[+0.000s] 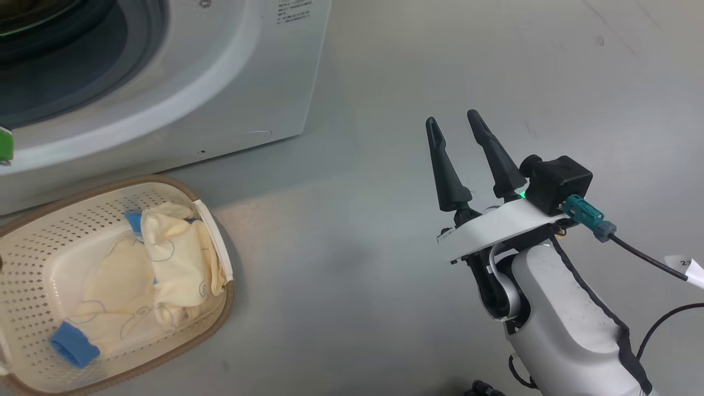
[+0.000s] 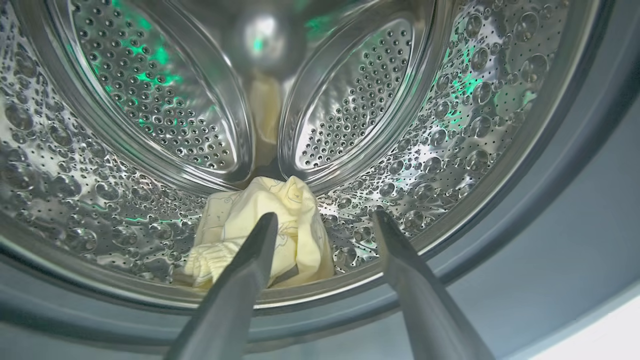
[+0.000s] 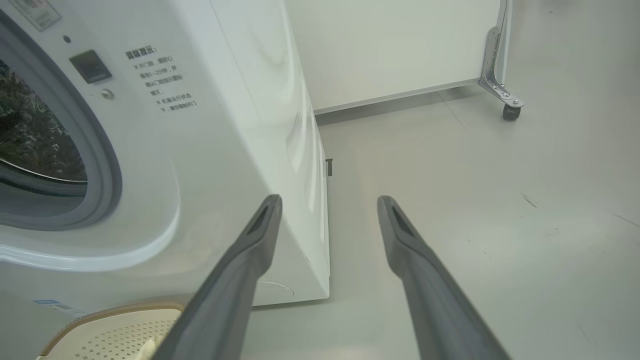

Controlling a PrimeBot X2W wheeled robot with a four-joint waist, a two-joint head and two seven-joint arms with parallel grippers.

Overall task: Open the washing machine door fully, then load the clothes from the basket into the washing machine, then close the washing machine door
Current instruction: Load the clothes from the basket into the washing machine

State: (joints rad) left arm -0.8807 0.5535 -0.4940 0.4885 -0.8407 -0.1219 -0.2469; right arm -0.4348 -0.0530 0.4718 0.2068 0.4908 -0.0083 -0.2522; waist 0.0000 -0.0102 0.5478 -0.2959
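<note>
**Rest of the clothes lies low on the robot's left, below the drum**

The washing machine (image 1: 220, 82) takes the upper left of the head view, and its mouth stands free. Inside, the steel drum (image 2: 150, 100) surrounds the left gripper (image 2: 325, 214). Its jaws are spread wide and pinch nothing. One pale yellow garment (image 2: 295, 220) lies on the drum floor just beyond the fingers, partly behind one of them.

The basket (image 1: 33, 258) stands on the floor just in front of the machine, below the opening. The clothes (image 1: 165, 258) in it form a loose heap. Its long axis runs slantwise, from the blue cuff (image 1: 74, 344) at the lower left up to the folded piece near the far wall.

The right gripper (image 1: 451, 116) hangs over bare floor, well apart from the basket and on its right. Its jaws are also spread and empty, and the fingers point away from the robot.

In my judgement the next grasp turns on this: the heap lies down and towards the robot from the left jaws, on that arm's own side. The left arm looks the better placed. It should leave the drum, then come down on the heap across its long axis.
</note>
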